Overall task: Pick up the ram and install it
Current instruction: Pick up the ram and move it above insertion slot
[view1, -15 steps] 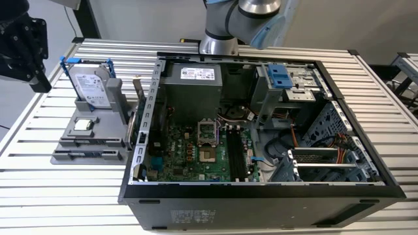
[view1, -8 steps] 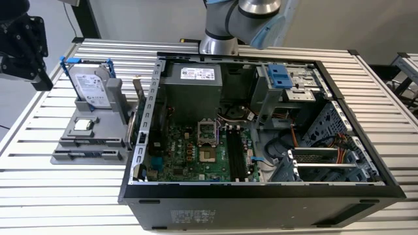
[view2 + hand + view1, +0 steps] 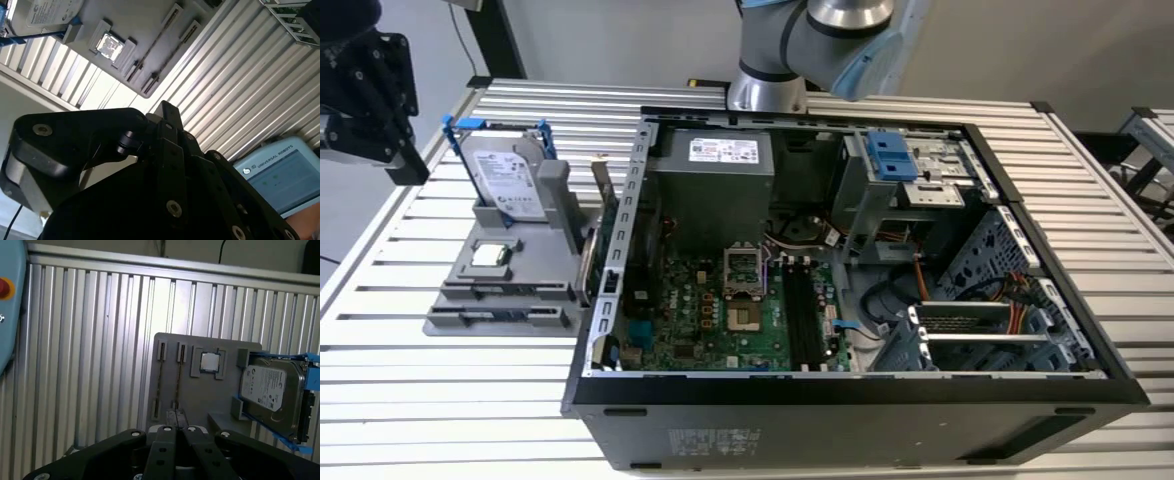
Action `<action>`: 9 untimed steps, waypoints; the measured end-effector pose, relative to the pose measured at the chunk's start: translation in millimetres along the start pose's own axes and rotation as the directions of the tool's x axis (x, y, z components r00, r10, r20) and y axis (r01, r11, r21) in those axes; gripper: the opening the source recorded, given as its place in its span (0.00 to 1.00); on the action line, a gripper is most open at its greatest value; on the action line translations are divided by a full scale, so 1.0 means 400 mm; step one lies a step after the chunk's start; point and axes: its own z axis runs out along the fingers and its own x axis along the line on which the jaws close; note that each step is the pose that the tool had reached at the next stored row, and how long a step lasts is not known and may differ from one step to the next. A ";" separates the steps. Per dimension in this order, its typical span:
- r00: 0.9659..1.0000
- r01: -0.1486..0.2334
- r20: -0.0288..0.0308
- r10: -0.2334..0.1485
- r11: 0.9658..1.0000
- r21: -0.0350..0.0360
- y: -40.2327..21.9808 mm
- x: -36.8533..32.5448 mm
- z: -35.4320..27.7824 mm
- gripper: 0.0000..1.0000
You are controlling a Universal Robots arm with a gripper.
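**A:** Fingers?

**B:** Black gripper (image 3: 176, 414), fingers (image 3: 162, 450) pressed together, just a seam between them. Nothing held.

**A:** Ram location?

**B:** The ram (image 3: 177, 382) is a thin dark circuit-board stick with a gold-toned edge. It stands on edge in a slot of the flat grey plastic tray (image 3: 200, 400) on the ribbed aluminium counter (image 3: 90, 365). Of two slots it's the one nearer the small square silver chip (image 3: 209, 361). A silver hard drive (image 3: 270, 390) in a blue bracket sits at the tray's other end. The other slot shows a similar thin strip.

**A:** Key relation?

**B:** The ram's long axis runs across the tray, parallel to the counter ribs and in line with the finger seam. The fingertips sit at one end of it, apart from it. Height above it unclear.

**A:** Progress?

**B:** My read: not grasped. The open black computer case (image 3: 854, 420) stands beside the tray in the exterior view.
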 end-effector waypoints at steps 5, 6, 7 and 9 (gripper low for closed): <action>1.000 -0.004 0.000 0.004 1.000 0.000 -0.004 0.000 0.012 0.00; 1.000 -0.009 0.000 0.009 1.000 0.000 -0.005 0.000 0.015 0.00; 1.000 -0.016 0.000 0.016 1.000 0.001 -0.006 0.000 0.018 0.00; 0.999 -0.032 0.001 0.032 0.999 0.001 -0.007 0.000 0.025 0.00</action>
